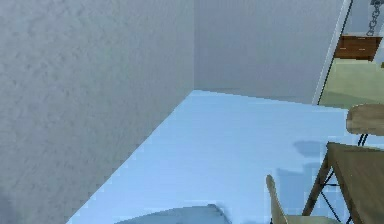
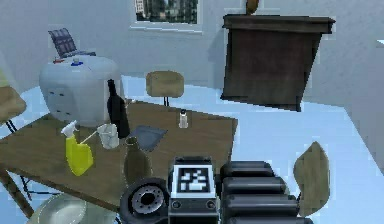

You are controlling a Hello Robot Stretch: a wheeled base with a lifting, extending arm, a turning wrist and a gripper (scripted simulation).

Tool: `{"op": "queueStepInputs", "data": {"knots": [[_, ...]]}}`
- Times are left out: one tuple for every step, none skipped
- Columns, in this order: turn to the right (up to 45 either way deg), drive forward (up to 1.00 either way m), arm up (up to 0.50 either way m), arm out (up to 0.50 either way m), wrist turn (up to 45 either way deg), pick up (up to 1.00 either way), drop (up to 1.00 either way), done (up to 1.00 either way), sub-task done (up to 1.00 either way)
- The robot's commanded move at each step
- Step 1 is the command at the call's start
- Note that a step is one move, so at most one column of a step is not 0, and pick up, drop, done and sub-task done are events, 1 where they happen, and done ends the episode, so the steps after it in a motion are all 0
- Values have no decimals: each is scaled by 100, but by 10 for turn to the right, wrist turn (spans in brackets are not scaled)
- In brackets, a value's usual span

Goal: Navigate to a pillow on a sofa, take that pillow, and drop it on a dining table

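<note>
Your gripper [image 2: 150, 200] sits low in the arm side view, a dark body left of the white marker square, with the arm's ribbed bar to the right. Its far end can't be made out against the bench [image 2: 205, 135] behind it, so you cannot tell the state of its fingers or whether it has hold of anything.

The plump white block with rounded corners, which looks like an appliance and not the pillow, rests on the far left end of the bench, well apart from the gripper. Its boxy shape and buttons fit an appliance, but you can't be sure at this size.

Between you and it stand a dark bottle [image 2: 118, 108], just beside the white block, then a cup [image 2: 108, 136], a yellow spray bottle [image 2: 77, 150] and a brown bottle [image 2: 130, 155]. A small shaker [image 2: 183, 121] stands nearer the middle of the bench.

Expect the pillow to be light, soft and bulky. It should give under any grip and sag from wherever you take it. A corner or a seam edge, where the cover bunches, looks a better hold than the broad face, which would likely squash and slip out.

It won't break, but the bottles on the bench look tall and tippy. If you have to shift it, a swinging pillow could sweep them over.

With no pillow to be seen on the bench, the drop doesn't look done.
</note>
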Motion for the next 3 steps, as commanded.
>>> {"op": "queueStepInputs", "data": {"knots": [[0,0,0,48,0,0,0,0,0],[0,0,0,0,390,0,0,0,0],[0,0,-4,0,0,0,0,0,0]]}}
